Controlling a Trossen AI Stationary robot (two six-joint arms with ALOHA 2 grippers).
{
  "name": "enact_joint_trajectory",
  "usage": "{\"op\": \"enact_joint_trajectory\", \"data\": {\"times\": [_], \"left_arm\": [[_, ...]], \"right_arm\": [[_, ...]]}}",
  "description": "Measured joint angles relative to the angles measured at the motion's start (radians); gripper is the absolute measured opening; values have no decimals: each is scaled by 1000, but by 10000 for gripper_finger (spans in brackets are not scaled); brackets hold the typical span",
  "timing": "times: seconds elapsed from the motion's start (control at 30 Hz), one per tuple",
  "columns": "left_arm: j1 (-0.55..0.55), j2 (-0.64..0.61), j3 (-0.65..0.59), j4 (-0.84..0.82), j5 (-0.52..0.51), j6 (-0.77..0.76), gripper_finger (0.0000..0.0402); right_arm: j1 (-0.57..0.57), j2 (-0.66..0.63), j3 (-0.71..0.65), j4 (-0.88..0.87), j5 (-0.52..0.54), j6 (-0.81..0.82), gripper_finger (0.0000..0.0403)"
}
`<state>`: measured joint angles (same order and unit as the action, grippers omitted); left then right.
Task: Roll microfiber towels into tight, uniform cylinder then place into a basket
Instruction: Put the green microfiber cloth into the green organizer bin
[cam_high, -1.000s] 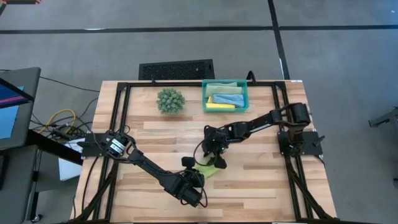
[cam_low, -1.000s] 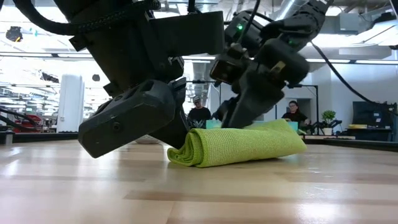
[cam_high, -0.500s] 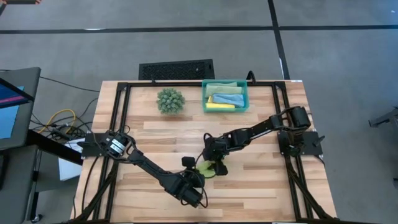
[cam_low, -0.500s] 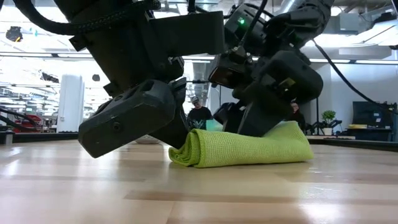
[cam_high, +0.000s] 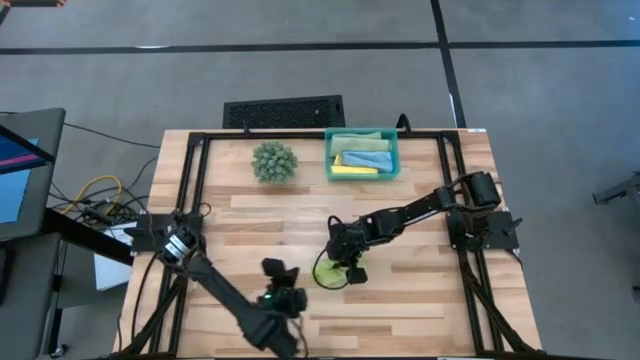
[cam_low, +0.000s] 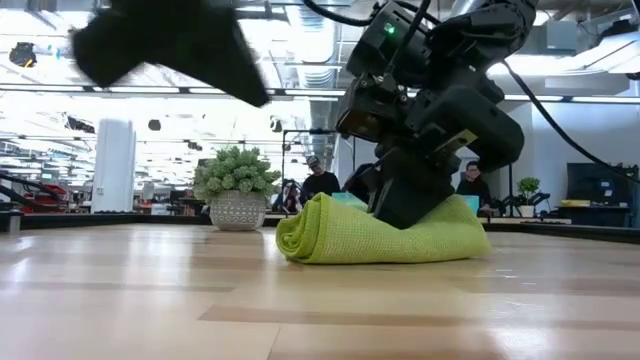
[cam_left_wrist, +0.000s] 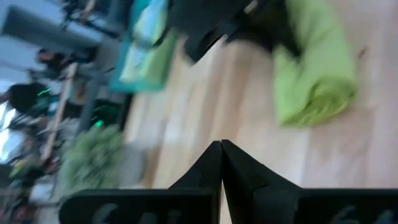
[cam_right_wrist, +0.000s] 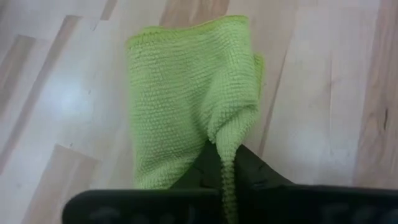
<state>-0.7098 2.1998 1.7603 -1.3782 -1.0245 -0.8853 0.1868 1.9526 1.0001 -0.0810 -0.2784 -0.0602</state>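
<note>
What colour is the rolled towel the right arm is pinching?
Lime green. The rolled towel shows best in the right wrist view, pinched between that arm's fingers.

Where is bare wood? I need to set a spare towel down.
Free: the right front, past the lime towel, and the left strip between plant ball and left arm. Crowded: mid-table, where the right gripper pinches that towel, and by the basket.

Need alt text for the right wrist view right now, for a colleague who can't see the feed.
Seen past the right gripper, a rolled lime green towel lies on the pale wooden table, and the gripper's dark fingers are shut on a pinched fold at the roll's near end. Nothing else is in this view.
</note>
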Motion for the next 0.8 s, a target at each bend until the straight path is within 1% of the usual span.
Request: {"op": "enact_joint_trajectory", "data": {"times": [0.1, 0.13, 0.2, 0.27, 0.37, 0.53, 0.67, 0.7, 0.8], "left_arm": [[-40, 0, 0, -196, -4, -229, 0], [-49, -1, -3, -202, -9, -280, 0], [-67, -9, -24, -184, -19, -271, 0], [-77, -16, -26, -182, -29, -260, 0], [-79, -19, -26, -192, -30, -284, 0], [-77, -18, -26, -192, -17, -281, 0], [-76, -18, -26, -193, -5, -282, 0], [-76, -18, -26, -193, -5, -282, 0], [-76, -18, -26, -193, -5, -282, 0]], "right_arm": [[33, -29, -7, -26, 9, 8, 25], [47, -44, -8, -36, 12, 8, 30], [76, -78, -13, -75, 36, 8, 32], [101, -107, -15, -96, 52, 8, 26], [135, -175, -13, -124, 73, 8, 17], [177, -292, -12, -209, 230, 36, 21], [177, -414, -11, -283, 370, 35, 24], [171, -448, -11, -307, 420, 31, 21], [122, -550, -9, -371, 625, -9, 18]]}}
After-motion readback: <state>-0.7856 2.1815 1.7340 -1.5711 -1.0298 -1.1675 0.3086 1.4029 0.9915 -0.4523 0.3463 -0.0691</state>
